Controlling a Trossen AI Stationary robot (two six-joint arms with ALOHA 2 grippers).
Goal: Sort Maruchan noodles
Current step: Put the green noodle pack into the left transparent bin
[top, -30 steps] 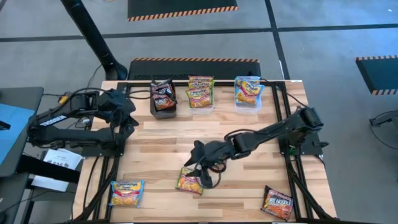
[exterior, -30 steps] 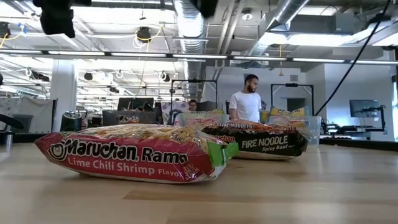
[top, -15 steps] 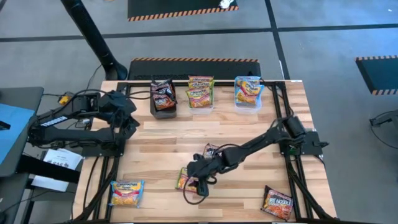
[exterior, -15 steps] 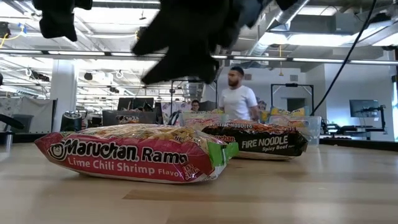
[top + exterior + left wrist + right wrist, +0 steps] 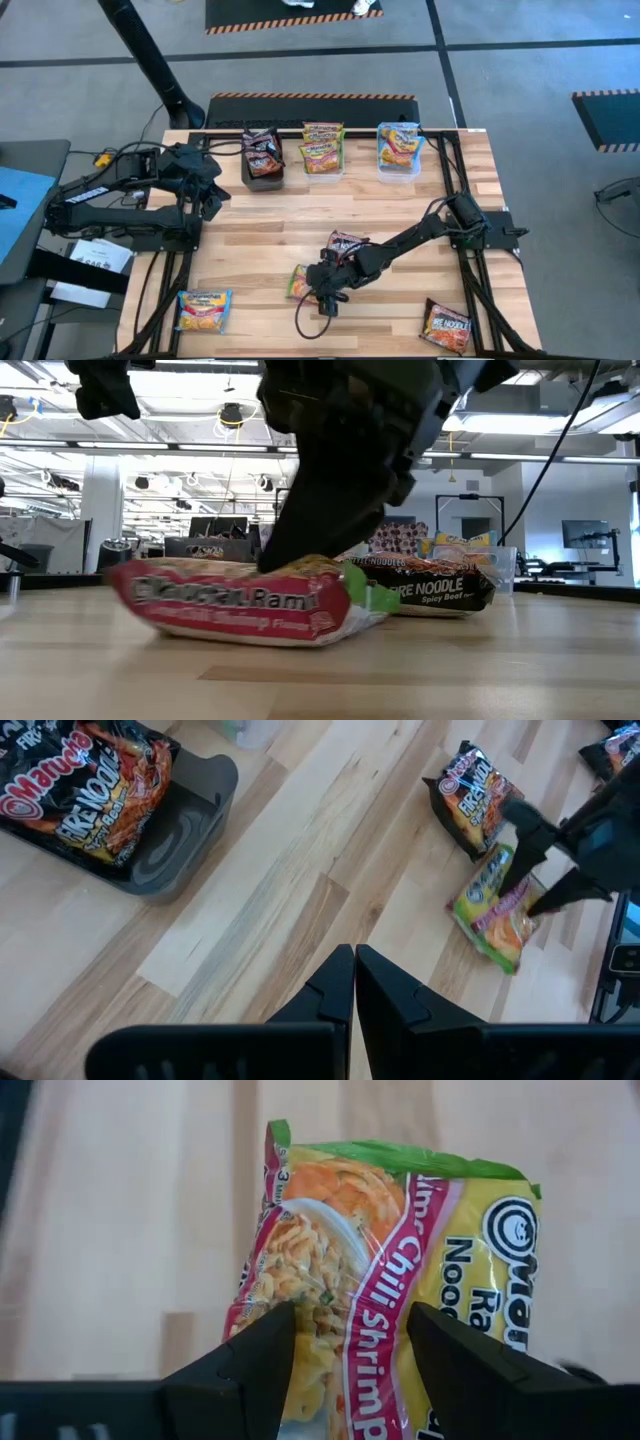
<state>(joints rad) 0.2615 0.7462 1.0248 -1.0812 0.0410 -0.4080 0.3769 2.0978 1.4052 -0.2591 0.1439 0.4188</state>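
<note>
Butcher-block wood table (image 5: pixel 260 235), pale planks with visible grain, sitting in a big open workshop with pipes and strip lights overhead. Three tubs line the far edge: a black tub (image 5: pixel 262 166) holding dark fire-noodle packets, a clear tub (image 5: pixel 323 160) with lime chili shrimp ones, and another clear tub (image 5: pixel 398 158) with a light-blue packet.

What matters for the next move: the right claw (image 5: pixel 322 292) is down right over the lime chili shrimp packet (image 5: pixel 300 283) near the middle of the front half of the table. From the right wrist camera its two fingers are spread apart with the packet (image 5: pixel 390 1290) lying between them, and the packet's long axis seems to run roughly along the way the claw points, so the fingers look set to close across its short width. It doesn't look clamped yet, I'd say open and straddling. In the low view the arm hides little of the packet (image 5: pixel 240 598), which lies flat.

The packet is crinkly glossy plastic, puffy over a hard noodle block, so probably slippery and it'll give before it grips.

A dark packet (image 5: pixel 345 243) sits just beside the right arm, a yellow and light-blue packet (image 5: pixel 205 309) is at the front left corner, and a dark one (image 5: pixel 446 325) is at the front right. The left claw (image 5: pixel 212 196) waits at the table's left edge, fingers together, well away
</note>
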